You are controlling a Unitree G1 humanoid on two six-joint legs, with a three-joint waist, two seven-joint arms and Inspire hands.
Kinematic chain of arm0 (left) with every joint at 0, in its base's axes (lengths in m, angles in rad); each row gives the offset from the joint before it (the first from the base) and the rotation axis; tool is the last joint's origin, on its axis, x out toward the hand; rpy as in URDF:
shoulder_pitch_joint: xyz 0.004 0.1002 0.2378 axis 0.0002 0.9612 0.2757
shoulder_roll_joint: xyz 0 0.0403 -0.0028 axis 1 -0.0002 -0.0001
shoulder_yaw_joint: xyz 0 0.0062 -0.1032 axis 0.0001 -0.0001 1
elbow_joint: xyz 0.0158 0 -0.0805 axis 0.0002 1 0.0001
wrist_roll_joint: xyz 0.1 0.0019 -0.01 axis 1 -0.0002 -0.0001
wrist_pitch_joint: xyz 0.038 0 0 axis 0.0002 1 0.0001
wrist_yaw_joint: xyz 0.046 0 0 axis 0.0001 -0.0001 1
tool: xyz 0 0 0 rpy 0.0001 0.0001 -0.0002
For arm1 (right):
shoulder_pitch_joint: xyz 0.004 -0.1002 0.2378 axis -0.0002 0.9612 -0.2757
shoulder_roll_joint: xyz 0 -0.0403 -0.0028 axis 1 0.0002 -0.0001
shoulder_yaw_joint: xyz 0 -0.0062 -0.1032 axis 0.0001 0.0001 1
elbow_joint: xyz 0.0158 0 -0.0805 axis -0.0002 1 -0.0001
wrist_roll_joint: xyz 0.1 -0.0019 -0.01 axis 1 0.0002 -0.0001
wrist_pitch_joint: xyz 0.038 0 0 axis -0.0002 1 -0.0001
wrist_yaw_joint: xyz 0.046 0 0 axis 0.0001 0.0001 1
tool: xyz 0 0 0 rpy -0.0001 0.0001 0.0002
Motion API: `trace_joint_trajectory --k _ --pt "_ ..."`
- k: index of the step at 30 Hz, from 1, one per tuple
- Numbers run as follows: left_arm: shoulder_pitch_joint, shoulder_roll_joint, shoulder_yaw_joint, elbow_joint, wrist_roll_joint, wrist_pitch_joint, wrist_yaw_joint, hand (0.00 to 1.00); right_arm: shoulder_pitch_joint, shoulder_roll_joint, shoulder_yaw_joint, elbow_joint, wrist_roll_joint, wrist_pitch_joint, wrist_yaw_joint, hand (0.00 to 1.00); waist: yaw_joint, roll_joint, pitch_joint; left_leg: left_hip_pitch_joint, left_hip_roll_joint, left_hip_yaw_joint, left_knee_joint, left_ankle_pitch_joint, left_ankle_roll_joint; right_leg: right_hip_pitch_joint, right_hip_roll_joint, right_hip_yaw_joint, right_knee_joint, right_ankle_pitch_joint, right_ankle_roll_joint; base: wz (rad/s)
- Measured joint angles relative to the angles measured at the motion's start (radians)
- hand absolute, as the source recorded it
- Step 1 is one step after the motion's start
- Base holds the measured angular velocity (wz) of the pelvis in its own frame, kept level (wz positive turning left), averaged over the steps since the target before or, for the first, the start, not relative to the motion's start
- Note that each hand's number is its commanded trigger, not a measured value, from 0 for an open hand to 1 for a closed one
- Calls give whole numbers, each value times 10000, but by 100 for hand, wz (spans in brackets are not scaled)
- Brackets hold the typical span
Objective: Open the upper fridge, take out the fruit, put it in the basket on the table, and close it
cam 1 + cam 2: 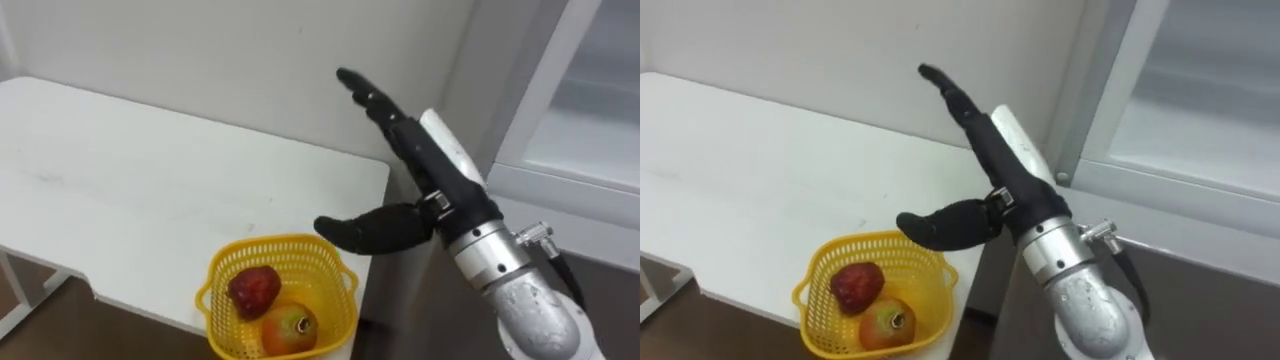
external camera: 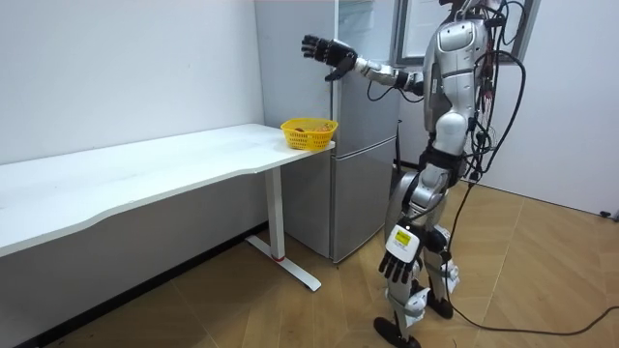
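Observation:
My right hand (image 1: 420, 160) is raised over the table's near corner, open, with straight fingers pointing up and away and the thumb spread out to the left; it holds nothing. Below it a yellow mesh basket (image 1: 280, 243) sits at the table's corner and holds a dark red fruit (image 1: 253, 288) and a red-and-yellow fruit (image 1: 290, 328). The fridge's upper compartment (image 1: 580, 120) is to the right of the hand, pale inside a white frame. In the room view I stand in front of the fridge (image 2: 363, 145), right hand (image 2: 324, 50) stretched out above the basket (image 2: 309, 133), left hand (image 2: 397, 263) hanging open by my thigh.
The long white table (image 1: 130, 180) stretches off to the left against a white wall. The fridge stands directly against the table's end, close beside the basket. Wooden floor lies behind me in the room view.

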Motion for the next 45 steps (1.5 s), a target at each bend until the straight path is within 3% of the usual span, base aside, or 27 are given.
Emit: trace_joint_trajectory --k 3,7,14,16,19,23,25,30,32,36,41,45 --pt "4 -165 15 21 2 -6 82 0 101 38 -77 -248 281 -71 -17 0 -231 229 -57 119 27 171 7 -6 9 31 -2 141 48 7 -11 -15" --pt "37 -223 106 29 1 -70 83 0 700 37 -302 -854 275 -138 38 0 -275 447 -139 343 117 525 -153 -6 9 27 27 447 168 18 -29 -24" --pt "214 -227 93 64 -3 -143 101 0 954 45 -569 -1356 537 -138 67 0 -909 543 -184 482 124 726 -179 -12 28 39 29 665 176 46 -74 -10" --pt "219 -227 96 64 9 -155 88 0 1118 109 -829 -1725 634 -164 101 0 -994 601 -172 483 124 750 -183 -12 28 29 31 696 171 52 -82 -4" --pt "234 -244 101 97 11 -220 79 0 1460 151 -1085 -2260 643 -257 105 0 -1079 671 -222 554 129 813 -245 -6 38 39 28 754 171 53 -83 -7" --pt "224 -351 124 269 7 -311 160 0 1879 172 -1417 -2685 697 -467 59 0 -1126 783 -215 692 142 1022 -379 6 56 48 27 987 174 59 -85 -15" --pt "283 -383 142 236 -16 -405 278 0 2406 183 -1679 -2769 720 -764 -115 0 -1288 794 -206 800 149 1068 -466 10 62 49 30 1035 173 59 -84 -8" --pt "435 -517 170 243 -3 -581 393 0 3562 432 -2160 -3250 772 -825 -305 0 -1582 885 -169 851 176 1283 -484 5 70 -5 54 1276 162 59 -84 -14" --pt "458 -559 166 249 -6 -595 395 0 4016 619 -2284 -3305 777 -889 -508 0 -1665 981 -226 848 208 1439 -508 -16 90 -113 88 1447 181 59 -84 -23" --pt "446 -580 127 264 -36 -657 529 0 4371 908 -2284 -3322 794 -974 -831 0 -1851 1089 -259 947 253 1650 -627 -15 89 -207 122 1615 199 69 -88 -16" --pt "398 -640 -125 509 -100 -741 867 0 4588 1240 -2311 -3329 1239 -1127 -1278 0 -2160 1127 -244 1122 290 1863 -734 -16 89 -186 170 1876 196 73 -94 -13" --pt "428 -686 -203 641 -110 -741 1013 0 4837 1247 -2342 -3414 1768 -1128 -1502 0 -2332 1161 -242 1209 315 2047 -816 -34 81 -170 207 2057 198 76 -89 -13"
